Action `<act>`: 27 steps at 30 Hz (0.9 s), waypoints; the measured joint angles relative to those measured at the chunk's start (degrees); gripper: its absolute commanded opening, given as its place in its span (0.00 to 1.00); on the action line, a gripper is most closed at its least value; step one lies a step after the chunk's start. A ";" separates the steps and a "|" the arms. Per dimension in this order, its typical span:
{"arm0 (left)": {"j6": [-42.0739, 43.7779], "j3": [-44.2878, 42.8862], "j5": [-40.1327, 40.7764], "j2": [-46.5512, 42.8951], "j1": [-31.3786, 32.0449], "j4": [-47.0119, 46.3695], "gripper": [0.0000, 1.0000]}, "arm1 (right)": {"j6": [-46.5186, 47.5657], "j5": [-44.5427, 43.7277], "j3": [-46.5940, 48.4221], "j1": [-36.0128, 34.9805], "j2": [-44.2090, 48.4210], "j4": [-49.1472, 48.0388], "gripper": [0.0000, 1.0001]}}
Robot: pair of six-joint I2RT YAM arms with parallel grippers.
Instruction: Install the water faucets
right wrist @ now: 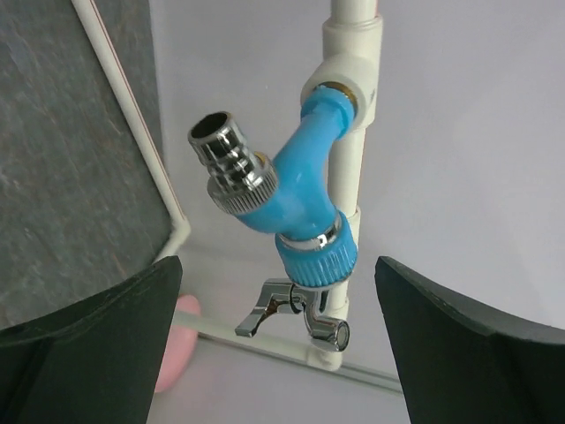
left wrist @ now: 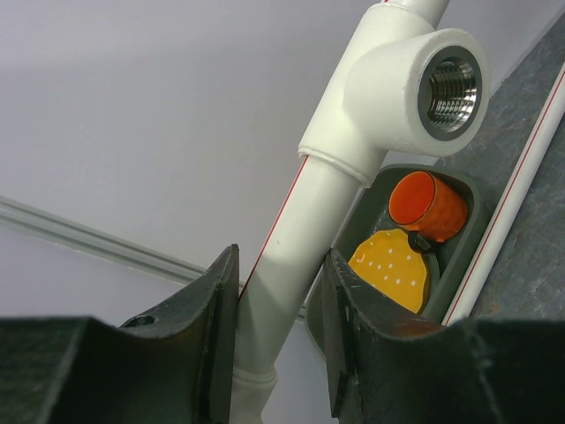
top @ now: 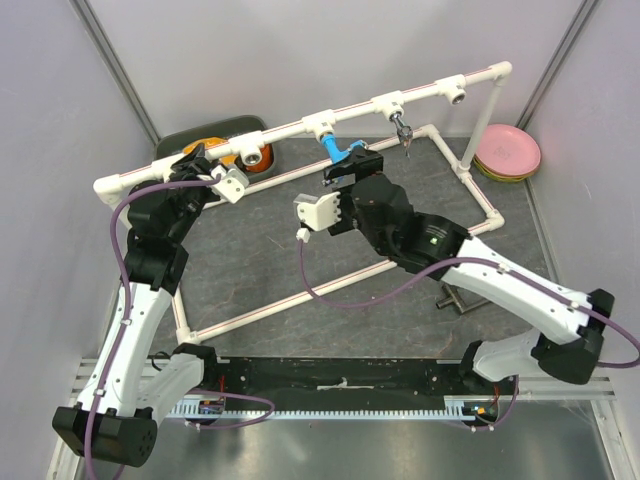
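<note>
The blue faucet (right wrist: 305,199), mid-frame, is bright blue with a chrome nozzle; the chrome faucet (right wrist: 318,322) below it is silver. The pipe frame (left wrist: 282,256) is white with a thin red stripe. The disc (left wrist: 393,269) at lower right is yellow with white dots; the worktop (top: 250,270) is mottled dark grey.

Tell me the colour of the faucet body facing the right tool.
Bright blue faucet; right wrist view.

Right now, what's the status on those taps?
Left gripper shut on pipe. Right gripper open, clear of blue faucet. Blue faucet and chrome faucet seated in tees. Nothing in the way.
</note>
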State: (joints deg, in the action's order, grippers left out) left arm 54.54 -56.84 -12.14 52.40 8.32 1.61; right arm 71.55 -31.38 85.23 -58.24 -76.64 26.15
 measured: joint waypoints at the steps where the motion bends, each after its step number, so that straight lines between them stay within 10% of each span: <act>1: 0.00 -0.02 0.00 0.00 0.00 0.00 0.02 | 1.75 -1.33 -0.37 0.00 -0.94 -0.94 0.98; 10: 0.00 0.00 0.00 0.00 0.00 0.00 0.02 | 13.94 -8.72 -2.47 0.00 -7.23 -11.21 0.85; 20: 0.00 -0.20 0.00 0.00 -0.07 0.04 0.02 | 24.50 -10.54 -6.25 0.59 -10.47 -28.06 0.15; 27: 0.02 -0.22 0.02 0.22 -0.11 -0.07 0.02 | 25.18 -11.04 -8.63 0.63 -10.73 -34.10 0.00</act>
State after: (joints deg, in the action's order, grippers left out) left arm 54.57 -57.06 -12.12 52.62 8.21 1.54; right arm 96.73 -42.41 76.60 -57.60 -87.37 -7.94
